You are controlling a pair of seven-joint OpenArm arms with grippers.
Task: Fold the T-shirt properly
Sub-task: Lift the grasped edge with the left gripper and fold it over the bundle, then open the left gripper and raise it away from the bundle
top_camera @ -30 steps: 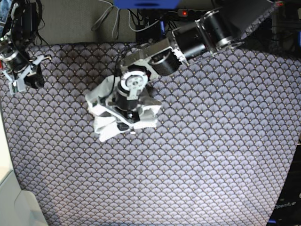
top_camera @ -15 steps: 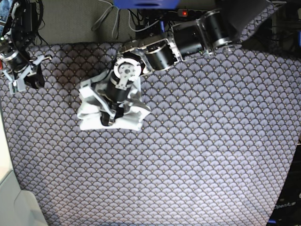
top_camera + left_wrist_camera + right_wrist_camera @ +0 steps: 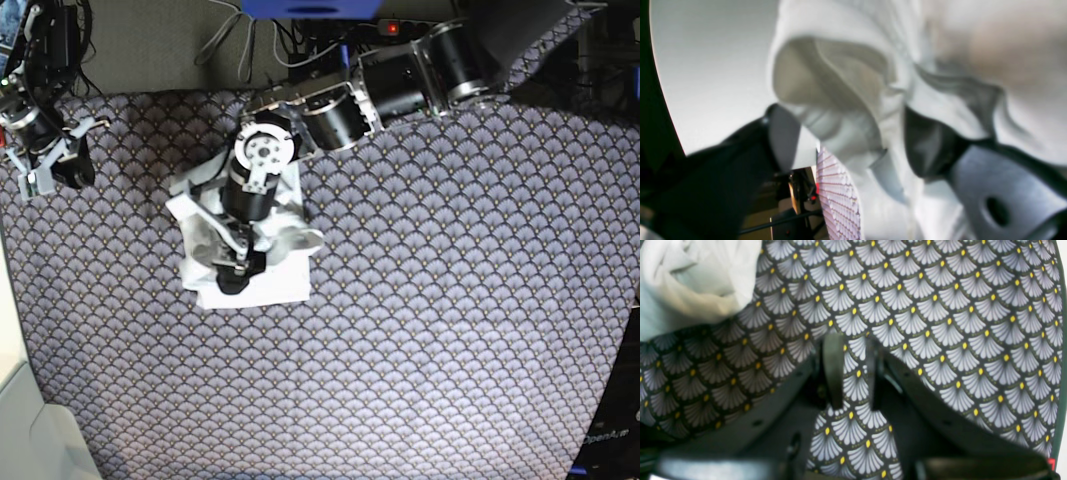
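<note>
The white T-shirt (image 3: 282, 286) lies bunched on the patterned cloth at the upper left of the base view. My left gripper (image 3: 236, 270) points down into it from above. In the left wrist view the T-shirt (image 3: 840, 83) fills the frame, and my left gripper (image 3: 853, 143) is opening around a thick fold of it. My right gripper (image 3: 48, 168) stays at the far left edge, apart from the shirt. In the right wrist view my right gripper (image 3: 853, 370) is slightly open and empty just above the cloth, with a corner of the T-shirt (image 3: 690, 283) at the upper left.
The fan-patterned tablecloth (image 3: 420, 330) covers the whole table. Cables and a power strip (image 3: 395, 27) lie beyond the far edge. A white surface (image 3: 20, 420) borders the lower left corner.
My left gripper has shifted a little to the left and is now opening around the shirt. The bunched shirt moved along and now shows a flatter layer at its front. The right arm has not moved.
</note>
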